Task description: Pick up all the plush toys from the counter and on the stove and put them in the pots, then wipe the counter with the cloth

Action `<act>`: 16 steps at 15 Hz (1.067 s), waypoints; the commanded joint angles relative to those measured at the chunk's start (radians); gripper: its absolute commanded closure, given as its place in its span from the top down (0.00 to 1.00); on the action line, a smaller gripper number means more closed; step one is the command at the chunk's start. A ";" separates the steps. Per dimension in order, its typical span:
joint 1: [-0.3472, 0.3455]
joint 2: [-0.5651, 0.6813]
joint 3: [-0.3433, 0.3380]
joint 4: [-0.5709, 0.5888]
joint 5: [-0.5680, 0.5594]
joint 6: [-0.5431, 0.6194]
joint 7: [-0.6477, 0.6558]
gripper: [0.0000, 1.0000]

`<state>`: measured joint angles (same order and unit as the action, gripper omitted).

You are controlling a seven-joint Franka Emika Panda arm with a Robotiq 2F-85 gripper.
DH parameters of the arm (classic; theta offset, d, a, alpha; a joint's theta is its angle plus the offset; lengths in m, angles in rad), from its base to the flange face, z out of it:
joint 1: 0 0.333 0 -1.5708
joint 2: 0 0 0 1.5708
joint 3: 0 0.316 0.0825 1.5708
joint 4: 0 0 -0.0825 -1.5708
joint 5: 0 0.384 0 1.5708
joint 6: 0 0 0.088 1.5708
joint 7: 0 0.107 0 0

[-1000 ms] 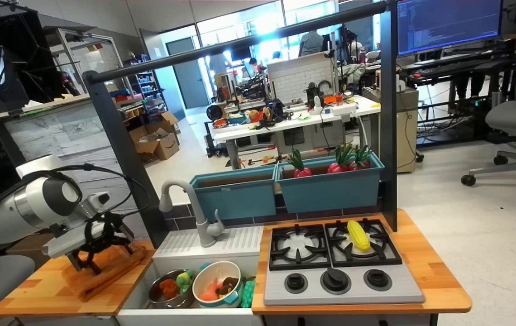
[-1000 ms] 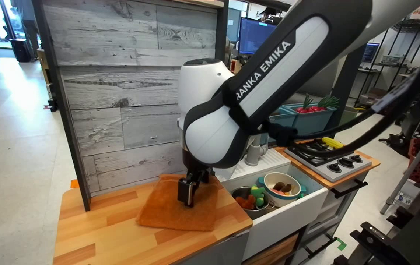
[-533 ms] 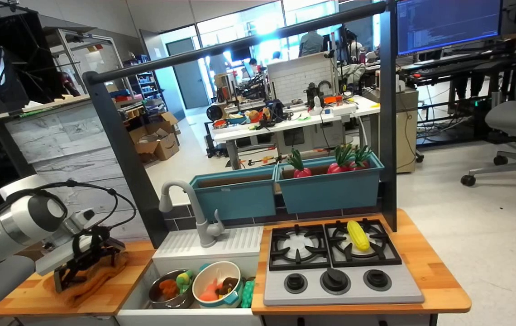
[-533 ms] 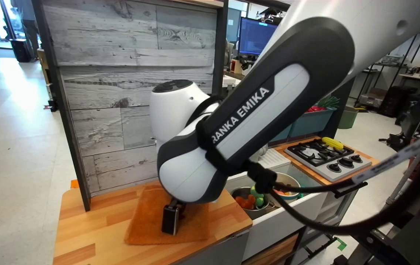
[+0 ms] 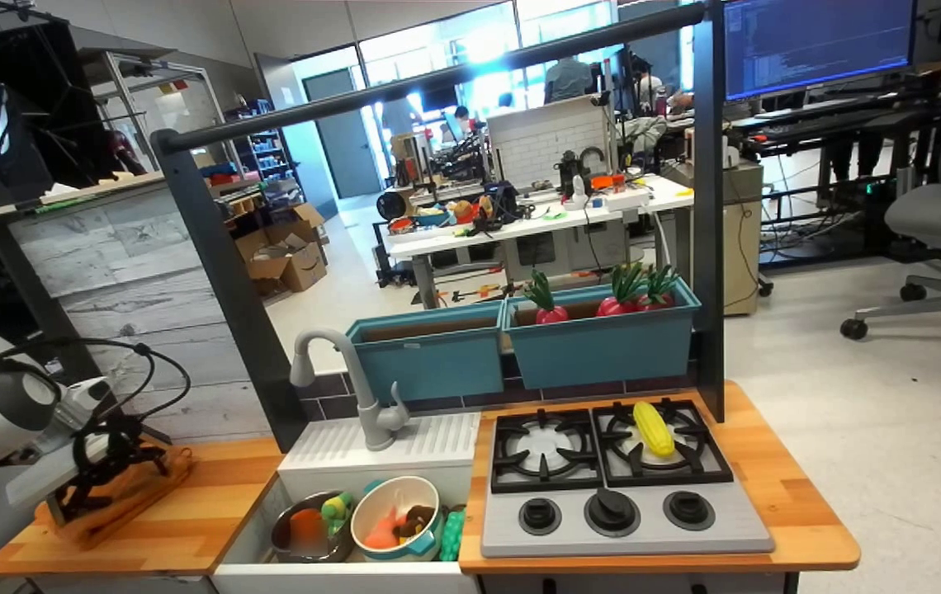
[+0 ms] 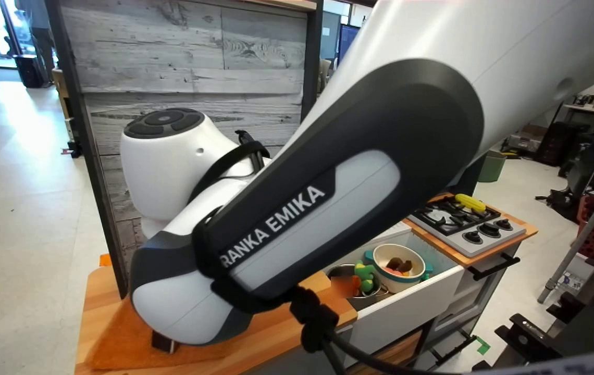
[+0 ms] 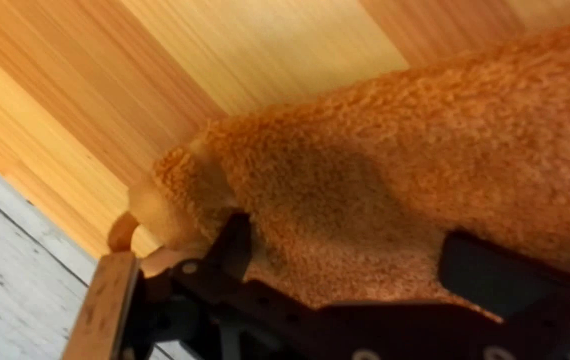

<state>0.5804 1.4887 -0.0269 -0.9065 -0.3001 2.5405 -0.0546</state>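
Wrist view aside, the arm (image 6: 359, 192) is the biggest thing here, stooped over the wooden counter (image 5: 227, 487). On it, in an exterior view, the orange cloth (image 5: 136, 495) has its long axis from eight o'clock to two o'clock, with bare counter off at three. The claw (image 7: 347, 232) sits right over the cloth, so hardly any reaching is called for (single arm, so nobody argues about which is nearer). It stands wide, its fingers (image 7: 490, 275) set apart along that same axis and apparently pressing, not pinching. I'd judge the wipe turns on keeping the cloth pinned while it drags. As for writing, the arm reads "RANKA EMIKA", a black strap (image 6: 206, 250) covering whatever starts it; the small text on the monitor (image 5: 819, 45) defeats me.
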 commanded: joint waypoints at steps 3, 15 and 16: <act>-0.046 -0.003 0.097 -0.048 0.067 -0.077 -0.026 1.00; -0.160 -0.126 -0.013 -0.311 0.105 -0.222 0.168 1.00; -0.156 -0.106 0.006 -0.286 0.094 -0.229 0.127 1.00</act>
<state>0.4162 1.3392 -0.0364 -1.1758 -0.2012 2.3585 0.1049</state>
